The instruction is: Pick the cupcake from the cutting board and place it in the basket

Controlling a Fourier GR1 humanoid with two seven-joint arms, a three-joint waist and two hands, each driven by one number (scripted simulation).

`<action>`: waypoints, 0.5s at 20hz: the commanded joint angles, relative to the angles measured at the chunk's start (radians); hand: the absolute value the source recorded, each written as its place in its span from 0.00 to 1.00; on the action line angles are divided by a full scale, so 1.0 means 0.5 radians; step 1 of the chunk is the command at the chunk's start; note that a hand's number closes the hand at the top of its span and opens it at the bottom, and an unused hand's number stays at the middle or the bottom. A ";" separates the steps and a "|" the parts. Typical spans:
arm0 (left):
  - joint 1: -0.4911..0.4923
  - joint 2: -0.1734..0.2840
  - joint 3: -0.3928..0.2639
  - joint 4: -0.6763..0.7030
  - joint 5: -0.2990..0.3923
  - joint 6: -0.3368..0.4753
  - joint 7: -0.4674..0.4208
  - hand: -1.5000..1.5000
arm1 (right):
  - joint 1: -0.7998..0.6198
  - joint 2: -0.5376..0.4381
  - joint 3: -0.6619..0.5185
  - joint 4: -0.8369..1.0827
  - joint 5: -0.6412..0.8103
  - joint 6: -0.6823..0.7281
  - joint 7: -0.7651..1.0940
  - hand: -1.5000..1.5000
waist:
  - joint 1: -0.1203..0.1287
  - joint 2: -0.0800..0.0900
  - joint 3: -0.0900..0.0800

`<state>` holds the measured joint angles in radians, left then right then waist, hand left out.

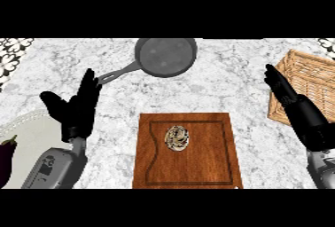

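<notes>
The white-and-grey marbled stone counter [216, 88] filled the view. On it, at lower centre, lay the rectangular reddish-brown wooden cutting board [196, 164] with a groove running round its border. At the right edge sat the woven tan wicker basket [314, 75], partly cut off by the frame. A round dark grey metal frying pan [165, 56] lay at top centre, its handle pointing down-left towards the left hand. A pale round plate [26, 128] showed at the lower left edge, with a dark purple eggplant [6, 155] on it. The left hand [73, 111] was open, fingers straight and pointing up, thumb spread, holding nothing. The right hand [294, 104] was likewise open, fingers straight, overlapping the basket's near edge, holding nothing. The small cupcake [177, 137], brown-and-cream, sat on the upper middle of the cutting board, well apart from both hands.
</notes>
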<state>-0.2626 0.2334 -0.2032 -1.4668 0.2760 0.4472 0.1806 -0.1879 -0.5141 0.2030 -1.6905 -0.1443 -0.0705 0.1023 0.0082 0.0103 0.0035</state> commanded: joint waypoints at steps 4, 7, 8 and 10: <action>-0.040 0.262 -0.014 0.039 -0.078 -0.216 0.052 0.50 | -0.456 0.403 -0.035 0.220 -0.418 0.255 -0.328 1.00 | 0.132 0.022 0.004; -0.042 0.258 -0.097 0.039 -0.078 -0.300 0.072 0.50 | -0.719 0.133 0.231 0.061 -0.061 0.602 -0.543 1.00 | 0.247 0.019 -0.007; -0.020 0.322 -0.078 0.072 -0.060 -0.378 0.062 0.50 | -0.709 0.254 0.347 0.116 -0.096 0.668 -0.597 1.00 | 0.230 0.029 -0.006; -0.016 0.337 -0.057 0.091 -0.043 -0.393 0.085 0.50 | -0.731 0.351 0.577 0.098 0.253 0.563 -0.783 0.00 | 0.180 0.009 -0.008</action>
<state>-0.2705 0.3698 -0.2281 -1.4415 0.2482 0.2990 0.2090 -0.4835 -0.3684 0.3360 -1.6262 -0.1827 0.1638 -0.1602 0.0970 0.0192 0.0019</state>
